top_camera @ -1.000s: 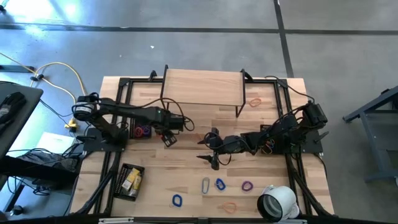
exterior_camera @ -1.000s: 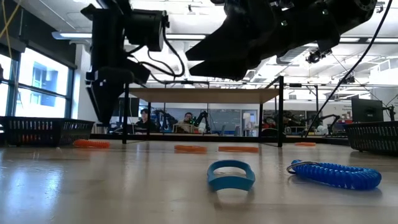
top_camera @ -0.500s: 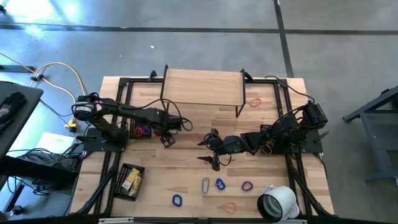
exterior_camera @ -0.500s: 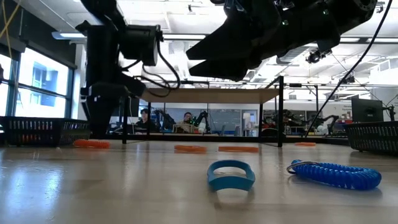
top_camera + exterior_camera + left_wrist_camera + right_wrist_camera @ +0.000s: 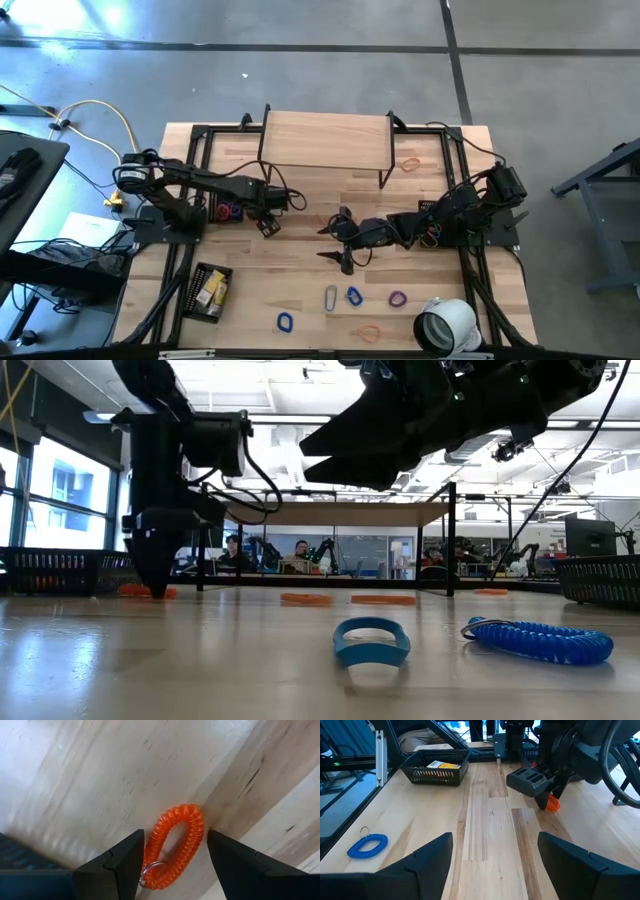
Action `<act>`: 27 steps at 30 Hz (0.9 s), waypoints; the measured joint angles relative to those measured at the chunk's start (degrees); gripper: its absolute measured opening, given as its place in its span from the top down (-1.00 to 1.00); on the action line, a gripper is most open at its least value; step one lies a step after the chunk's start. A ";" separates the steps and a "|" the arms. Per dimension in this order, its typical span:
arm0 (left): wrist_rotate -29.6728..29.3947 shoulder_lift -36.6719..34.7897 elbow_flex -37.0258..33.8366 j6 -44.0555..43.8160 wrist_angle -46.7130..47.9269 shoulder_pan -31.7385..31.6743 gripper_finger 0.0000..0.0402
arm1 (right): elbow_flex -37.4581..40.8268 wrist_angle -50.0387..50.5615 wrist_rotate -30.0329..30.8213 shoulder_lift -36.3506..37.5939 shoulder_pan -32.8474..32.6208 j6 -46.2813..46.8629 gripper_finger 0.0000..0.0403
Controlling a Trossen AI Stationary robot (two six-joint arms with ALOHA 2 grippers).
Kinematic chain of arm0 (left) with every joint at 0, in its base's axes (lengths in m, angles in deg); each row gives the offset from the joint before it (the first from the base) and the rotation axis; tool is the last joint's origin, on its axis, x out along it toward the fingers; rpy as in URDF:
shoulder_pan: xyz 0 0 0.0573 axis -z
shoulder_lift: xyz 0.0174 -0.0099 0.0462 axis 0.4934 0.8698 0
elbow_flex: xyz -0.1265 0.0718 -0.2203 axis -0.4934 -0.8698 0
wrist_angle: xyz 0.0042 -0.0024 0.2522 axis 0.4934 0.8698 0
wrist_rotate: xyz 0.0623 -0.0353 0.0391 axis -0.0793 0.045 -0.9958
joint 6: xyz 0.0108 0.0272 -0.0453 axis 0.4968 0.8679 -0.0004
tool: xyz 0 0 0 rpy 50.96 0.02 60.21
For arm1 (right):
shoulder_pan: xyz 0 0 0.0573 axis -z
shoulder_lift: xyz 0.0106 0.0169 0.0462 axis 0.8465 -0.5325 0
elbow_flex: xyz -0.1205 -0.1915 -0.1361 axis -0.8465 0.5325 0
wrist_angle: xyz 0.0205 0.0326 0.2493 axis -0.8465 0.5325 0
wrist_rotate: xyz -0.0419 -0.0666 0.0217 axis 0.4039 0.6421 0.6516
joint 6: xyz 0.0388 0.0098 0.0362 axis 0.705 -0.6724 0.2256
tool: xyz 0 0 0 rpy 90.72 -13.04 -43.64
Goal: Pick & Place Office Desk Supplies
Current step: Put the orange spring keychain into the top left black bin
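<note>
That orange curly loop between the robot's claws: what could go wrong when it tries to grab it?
The left gripper stands open, straddling the orange coil loop, which lies flat on the wooden table. The fingers might scrape the wood or pinch only one springy side, so the coil could squirm free. Its small metal ring sits near one finger and might catch. The right gripper waits open nearby, probably clear.
</note>
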 joint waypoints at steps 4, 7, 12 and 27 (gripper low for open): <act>3.04 0.06 -0.19 -0.28 0.01 -0.04 -0.02 | 0.00 0.00 0.00 0.00 0.00 0.00 -0.40; 3.23 0.07 -0.23 -1.44 -0.01 0.02 0.11 | 0.00 -0.01 0.20 0.00 0.02 -0.01 -0.40; 3.10 0.11 -0.25 -2.87 -0.07 0.12 0.52 | 0.00 -0.02 0.20 0.00 0.02 -0.02 -0.40; 1.66 -3.66 11.54 -13.17 12.36 11.37 0.96 | 0.00 -0.01 0.21 0.00 0.02 -0.26 -0.40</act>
